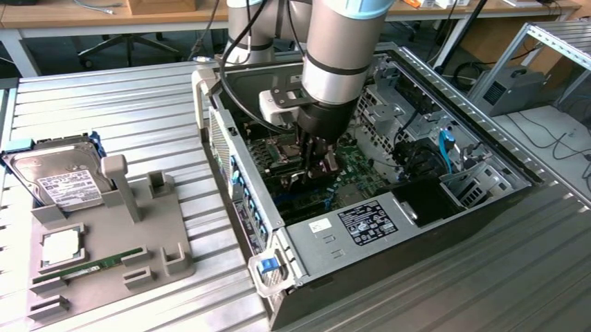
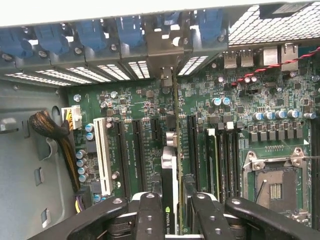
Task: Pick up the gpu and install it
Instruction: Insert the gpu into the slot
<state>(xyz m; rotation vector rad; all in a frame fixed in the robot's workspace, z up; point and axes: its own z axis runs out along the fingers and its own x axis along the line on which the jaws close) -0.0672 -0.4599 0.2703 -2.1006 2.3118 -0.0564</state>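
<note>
Gripper [image 2: 174, 214] clamps gpu [image 2: 170, 160] edge-on above motherboard [image 2: 135, 100].

Silver-grey tubular arm [image 1: 344, 41] with pale blue joint band [image 1: 356, 8], black cable [image 1: 223, 76], perhaps white wrist bracket [image 1: 279, 102]; black screw-studded tool [image 2: 172, 220].

Matt black gripper [image 2: 175, 220], ribbed metal table [image 1: 129, 104], sheet-metal case [image 1: 300, 254], glossy green motherboard [image 2: 145, 100]

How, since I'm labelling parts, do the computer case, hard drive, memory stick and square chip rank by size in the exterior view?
1. computer case, largest by far
2. hard drive
3. memory stick and square chip: the stick is longer, the chip wider, so not ranked.
</note>
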